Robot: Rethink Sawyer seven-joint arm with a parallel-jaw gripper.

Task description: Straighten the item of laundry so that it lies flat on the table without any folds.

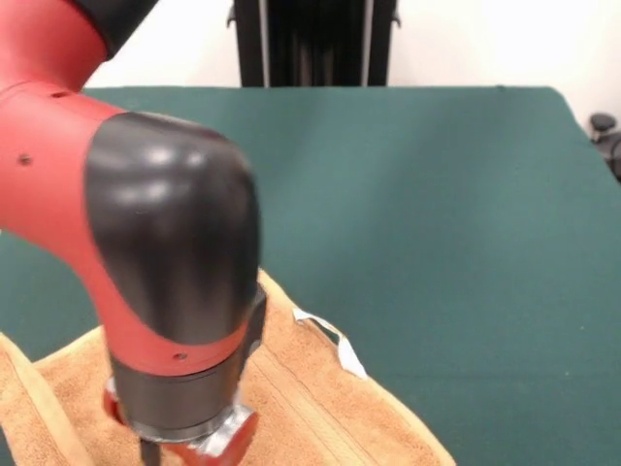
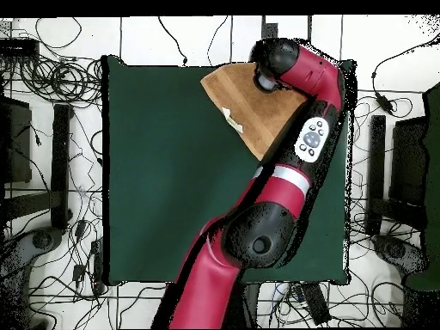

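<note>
One towel (image 1: 320, 408) lay at the lower left of the tabletop (image 1: 437, 194), its white tag (image 1: 335, 342) showing. The arm (image 1: 146, 252) blocked the claw; whether it was clenched, I cannot tell.

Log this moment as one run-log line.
arm: over towel | gripper: hidden, state unknown | towel: at table edge, flatness partly hidden | tag: visible
</note>
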